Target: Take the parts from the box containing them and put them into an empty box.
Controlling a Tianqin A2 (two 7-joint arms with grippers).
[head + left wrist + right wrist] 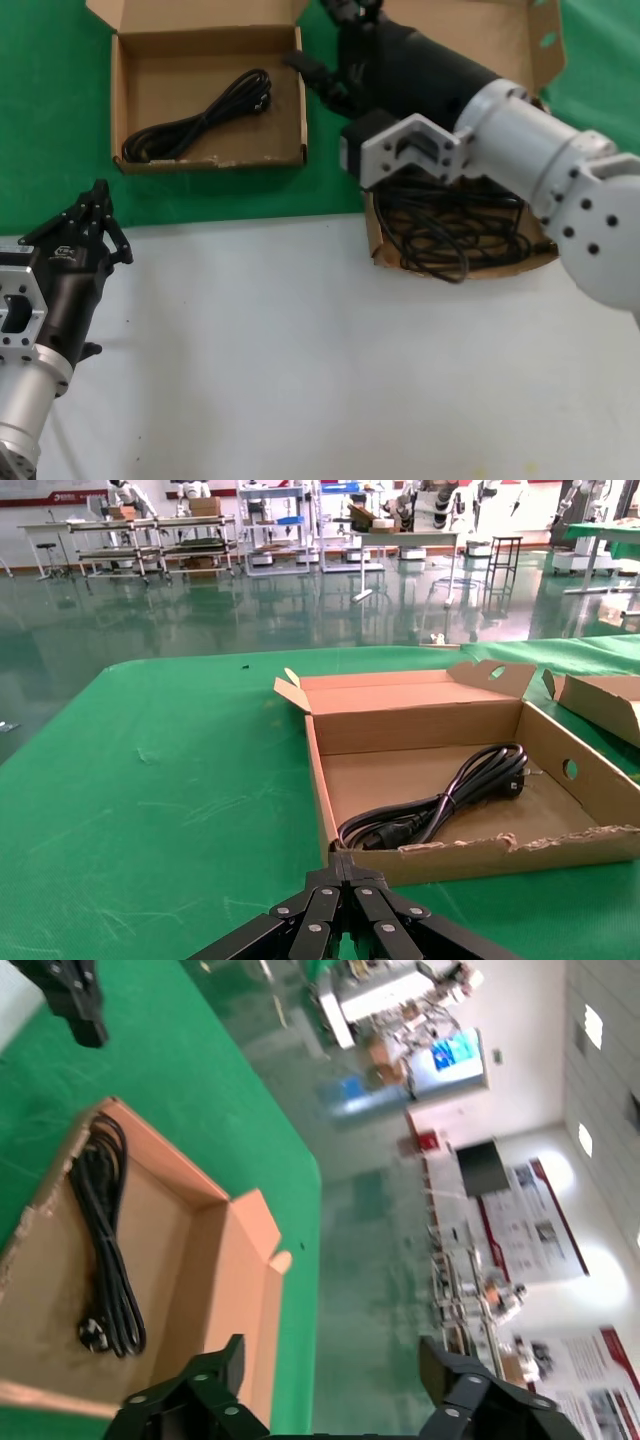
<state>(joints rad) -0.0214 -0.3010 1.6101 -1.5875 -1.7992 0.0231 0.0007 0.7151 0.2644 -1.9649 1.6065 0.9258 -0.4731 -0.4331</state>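
Note:
The larger box (pixel 470 30), with oval holes in its flap, stands at the right and holds a tangle of black power cords (pixel 450 235), partly hidden by my right arm. The smaller box (pixel 210 162) at the back left holds one coiled cord (pixel 200 115). This box (pixel 420 725) and its cord (pixel 450 795) also show in the left wrist view, and the box (pixel 230 1260) and cord (pixel 100 1230) in the right wrist view. My right gripper (pixel 332 40) (pixel 330 1360) is open and empty, raised between the two boxes. My left gripper (pixel 98 200) (pixel 343 865) is shut and empty, just in front of the smaller box.
Both boxes sit on a green cloth (pixel 50 120). A bare white tabletop (pixel 300 350) fills the front. The larger box's flap (pixel 600 695) shows to the side in the left wrist view. My left gripper (pixel 75 995) shows far off in the right wrist view.

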